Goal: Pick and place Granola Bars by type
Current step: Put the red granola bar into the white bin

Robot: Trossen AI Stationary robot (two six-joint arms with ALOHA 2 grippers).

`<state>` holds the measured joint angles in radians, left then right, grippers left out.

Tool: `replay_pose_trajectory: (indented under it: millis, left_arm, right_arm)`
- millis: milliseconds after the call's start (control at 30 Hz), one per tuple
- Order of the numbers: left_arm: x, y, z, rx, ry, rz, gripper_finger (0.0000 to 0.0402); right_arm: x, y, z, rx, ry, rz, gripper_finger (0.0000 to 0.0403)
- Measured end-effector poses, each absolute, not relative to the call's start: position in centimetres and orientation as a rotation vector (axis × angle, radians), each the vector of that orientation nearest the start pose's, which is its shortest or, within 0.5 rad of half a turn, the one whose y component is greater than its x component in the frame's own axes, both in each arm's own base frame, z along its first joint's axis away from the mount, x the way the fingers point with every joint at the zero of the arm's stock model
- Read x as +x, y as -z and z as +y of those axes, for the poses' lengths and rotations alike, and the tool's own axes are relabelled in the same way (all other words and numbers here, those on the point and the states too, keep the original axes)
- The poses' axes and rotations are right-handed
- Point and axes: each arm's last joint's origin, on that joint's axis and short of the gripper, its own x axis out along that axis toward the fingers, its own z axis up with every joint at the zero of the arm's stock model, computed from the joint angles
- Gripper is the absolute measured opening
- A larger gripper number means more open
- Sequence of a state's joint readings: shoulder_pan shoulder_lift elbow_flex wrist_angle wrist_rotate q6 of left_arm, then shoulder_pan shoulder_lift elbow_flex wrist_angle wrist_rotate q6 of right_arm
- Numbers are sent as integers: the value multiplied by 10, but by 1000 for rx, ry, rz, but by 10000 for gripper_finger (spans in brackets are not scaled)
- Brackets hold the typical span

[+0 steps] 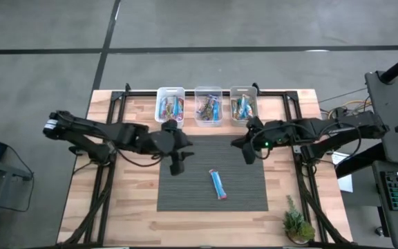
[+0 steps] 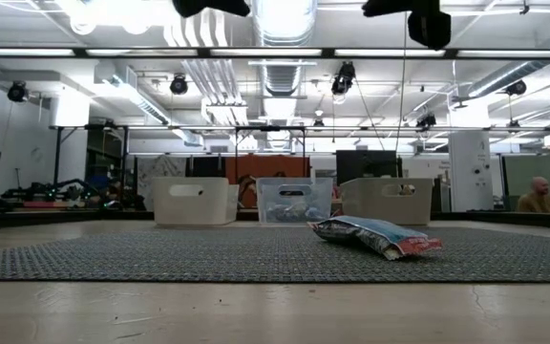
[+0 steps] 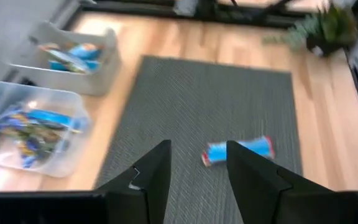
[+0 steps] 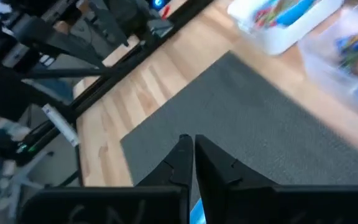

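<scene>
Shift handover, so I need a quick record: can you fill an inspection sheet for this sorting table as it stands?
Surface: wooden table with a dark mat.
Job's things: one granola bar loose on the mat; others lie in three bins at the far edge.
Clutter: small plant at a near corner.
Grippers: left gripper open, empty, over the mat; right gripper shut, empty.
Cables: wires beside the right arm.
Surroundings: person seated in the room behind.

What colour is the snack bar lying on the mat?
Blue granola bar with red ends; left wrist view.
</scene>
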<state>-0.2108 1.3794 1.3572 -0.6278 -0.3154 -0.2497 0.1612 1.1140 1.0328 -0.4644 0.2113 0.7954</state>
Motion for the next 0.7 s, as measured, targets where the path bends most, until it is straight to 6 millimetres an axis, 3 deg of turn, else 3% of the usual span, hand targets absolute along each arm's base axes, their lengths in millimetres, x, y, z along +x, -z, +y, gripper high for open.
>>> replay_pose_trajectory:
  millis: [233, 500, 700]
  left_arm:
    - [305, -345, -62, -38, -1, 699, 138]
    - [319, -335, -66, 153, 107, 734, 138]
    - [337, -340, -70, 157, 197, 723, 138]
  right_arm:
    - [233, -328, 37, 711, 209, 490, 32]
    - [233, -349, 37, 659, 176, 436, 51]
    - [232, -365, 37, 662, 163, 403, 65]
